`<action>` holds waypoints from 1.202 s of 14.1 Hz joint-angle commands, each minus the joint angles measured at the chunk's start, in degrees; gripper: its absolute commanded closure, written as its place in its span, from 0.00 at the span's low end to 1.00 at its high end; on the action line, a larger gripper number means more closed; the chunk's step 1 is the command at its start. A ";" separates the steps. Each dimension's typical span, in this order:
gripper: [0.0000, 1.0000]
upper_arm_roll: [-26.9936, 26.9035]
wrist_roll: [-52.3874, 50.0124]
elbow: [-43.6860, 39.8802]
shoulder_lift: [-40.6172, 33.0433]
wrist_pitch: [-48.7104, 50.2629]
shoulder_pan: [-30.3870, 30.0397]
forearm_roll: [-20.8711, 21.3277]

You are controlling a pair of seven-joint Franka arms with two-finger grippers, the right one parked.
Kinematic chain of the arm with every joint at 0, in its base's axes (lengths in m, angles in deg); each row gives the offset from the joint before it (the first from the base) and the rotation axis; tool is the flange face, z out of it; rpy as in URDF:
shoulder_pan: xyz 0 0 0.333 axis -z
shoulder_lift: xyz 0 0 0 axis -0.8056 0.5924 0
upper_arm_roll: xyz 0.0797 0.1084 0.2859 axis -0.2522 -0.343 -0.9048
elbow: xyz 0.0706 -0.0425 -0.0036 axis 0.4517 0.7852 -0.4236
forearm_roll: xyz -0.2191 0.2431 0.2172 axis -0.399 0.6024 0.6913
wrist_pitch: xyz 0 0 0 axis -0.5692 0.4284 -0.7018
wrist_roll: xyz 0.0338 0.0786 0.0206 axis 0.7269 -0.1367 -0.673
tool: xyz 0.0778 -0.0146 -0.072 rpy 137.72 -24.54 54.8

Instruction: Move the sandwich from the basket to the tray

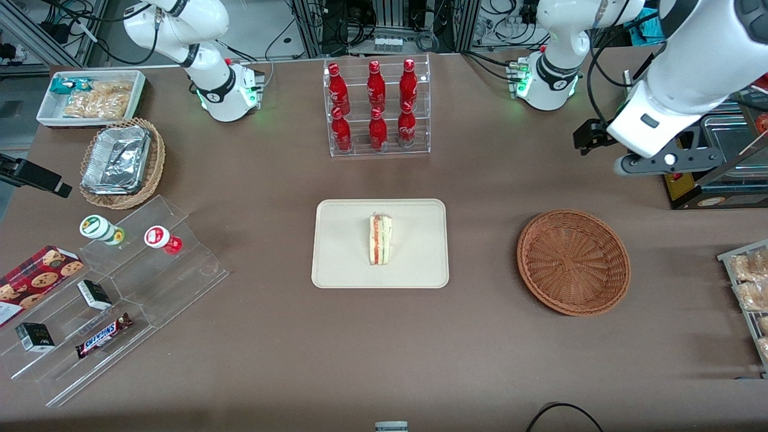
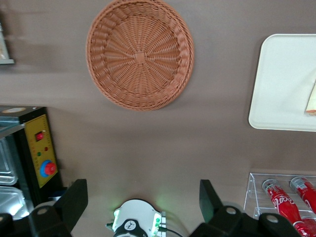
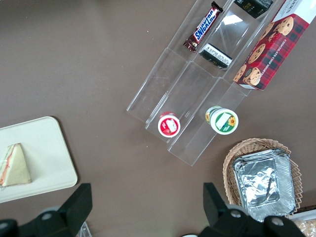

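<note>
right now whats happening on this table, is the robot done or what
It doesn't look done yet. The sandwich lies on the cream tray in the middle of the table, and the round brown basket, toward the working arm's end, has nothing in it. The left arm's gripper is open, holds nothing, and is raised well above the table, farther from the front camera than the basket.

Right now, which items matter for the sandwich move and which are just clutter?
Job: sandwich on the tray; empty basket; gripper, open, high above the table near the basket.
Clutter: cola bottles, foil containers, Snickers bar, cookie box.
</note>
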 commanded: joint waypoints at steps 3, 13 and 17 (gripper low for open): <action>0.00 -3.69 1.61 1.83 -2.47 -2.13 1.98 -1.65; 0.00 -3.25 1.00 0.07 -2.99 -0.82 1.81 -1.21; 0.00 2.55 1.17 -0.02 -3.34 0.06 -4.52 -0.77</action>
